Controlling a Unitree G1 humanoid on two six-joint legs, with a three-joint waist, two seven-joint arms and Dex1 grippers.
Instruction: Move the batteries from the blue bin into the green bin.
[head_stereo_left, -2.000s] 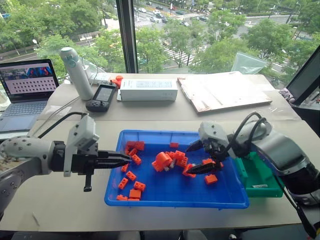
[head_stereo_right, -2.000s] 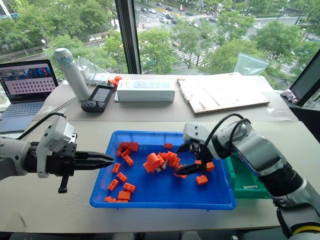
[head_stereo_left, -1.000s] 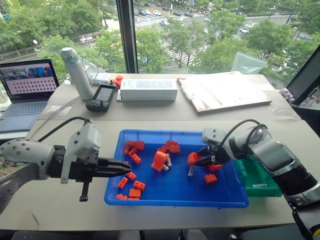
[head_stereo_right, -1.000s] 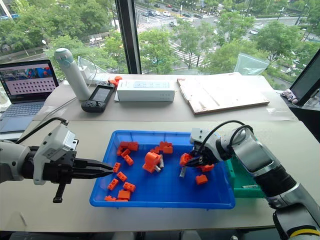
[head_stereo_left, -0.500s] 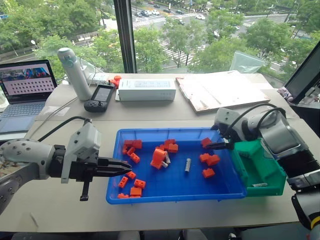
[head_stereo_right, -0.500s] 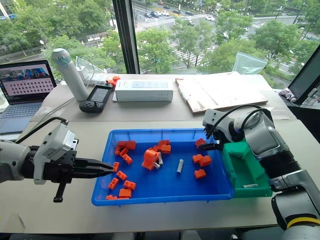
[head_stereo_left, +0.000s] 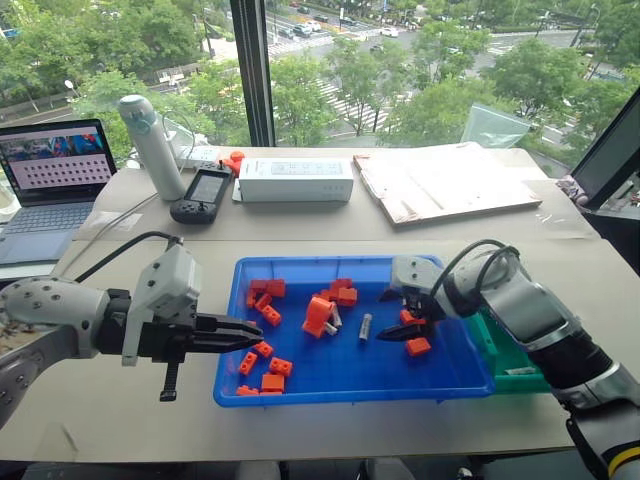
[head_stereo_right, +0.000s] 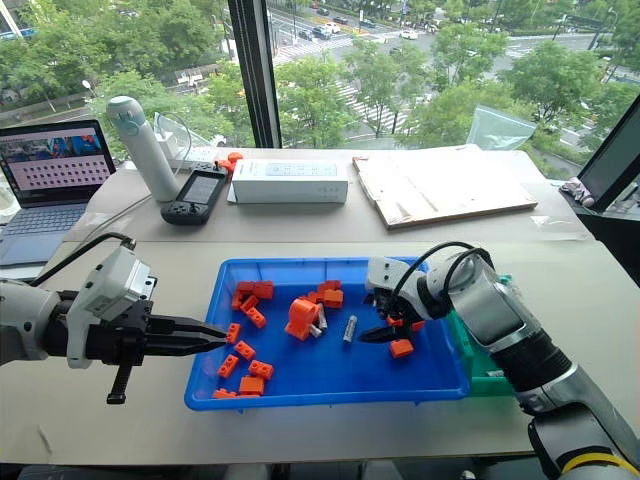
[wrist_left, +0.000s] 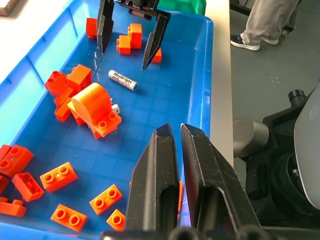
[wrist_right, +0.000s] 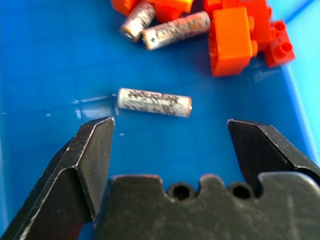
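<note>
The right tool (head_stereo_left: 397, 313) hangs inside the blue bin (head_stereo_left: 350, 380) with its fingers spread wide and empty, just right of a lone battery (head_stereo_left: 365, 327) lying on the bin floor. Two more batteries (wrist_right: 165, 25) lie beside the large orange block (head_stereo_left: 319, 314) near the bin's middle. The left tool (head_stereo_left: 252, 337) hovers at the bin's left edge, fingers pressed nearly together, holding nothing. The green bin (head_stereo_left: 512, 367) sits against the blue bin's right side.
</note>
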